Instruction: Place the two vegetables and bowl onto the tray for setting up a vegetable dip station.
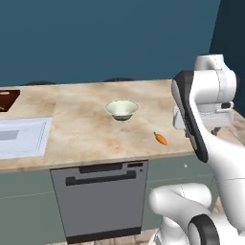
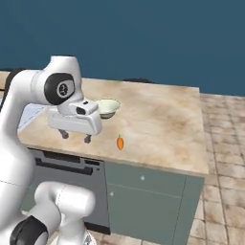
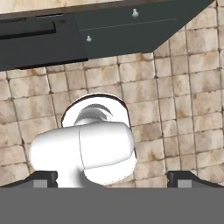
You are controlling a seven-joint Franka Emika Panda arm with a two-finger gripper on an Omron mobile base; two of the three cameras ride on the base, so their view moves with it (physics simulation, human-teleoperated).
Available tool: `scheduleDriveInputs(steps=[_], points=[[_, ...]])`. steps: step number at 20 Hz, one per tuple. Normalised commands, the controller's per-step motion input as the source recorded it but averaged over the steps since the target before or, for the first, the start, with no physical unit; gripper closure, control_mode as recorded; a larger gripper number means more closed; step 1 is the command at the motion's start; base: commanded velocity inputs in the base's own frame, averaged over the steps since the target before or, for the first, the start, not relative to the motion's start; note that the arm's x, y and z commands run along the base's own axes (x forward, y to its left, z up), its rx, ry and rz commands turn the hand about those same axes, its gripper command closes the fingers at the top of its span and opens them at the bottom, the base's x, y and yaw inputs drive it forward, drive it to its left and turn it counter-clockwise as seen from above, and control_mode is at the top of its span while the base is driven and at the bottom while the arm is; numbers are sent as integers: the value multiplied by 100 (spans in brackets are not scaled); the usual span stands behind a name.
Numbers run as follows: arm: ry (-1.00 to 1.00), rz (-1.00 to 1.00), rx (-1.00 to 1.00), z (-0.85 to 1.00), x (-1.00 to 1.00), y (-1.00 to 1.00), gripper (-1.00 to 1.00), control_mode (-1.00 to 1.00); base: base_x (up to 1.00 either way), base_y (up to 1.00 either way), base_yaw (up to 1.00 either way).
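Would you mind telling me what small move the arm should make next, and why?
Probably swing the gripper out over the counter and lower it toward the carrot. The fingers stand open and empty in front of the counter's edge, and the carrot lies alone nearest them, with the bowl farther back.

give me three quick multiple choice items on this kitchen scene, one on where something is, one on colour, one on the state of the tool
1. Where does the carrot lie?
A. inside the bowl
B. on the counter, near its front edge
C. in the sink

2. What colour is the bowl?
A. pale greenish-white
B. bright red
C. black

3. How is the tool right now?
A. shut on the carrot
B. shut on the bowl
C. open, holding nothing

Key: 1 B, the carrot rests on the bare counter apart from the bowl. 2 A, the bowl looks pale greenish-white in both base views. 3 C, its fingers hang spread in the air in front of the counter, touching nothing.
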Motion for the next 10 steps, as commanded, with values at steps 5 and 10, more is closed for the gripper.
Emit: scheduleDriveInputs(steps=[5, 10], points=[[0, 0, 0, 0, 0, 0, -100, 100, 34, 48, -25], [0, 0, 0, 0, 0, 0, -100, 100, 43, 41, -19]])
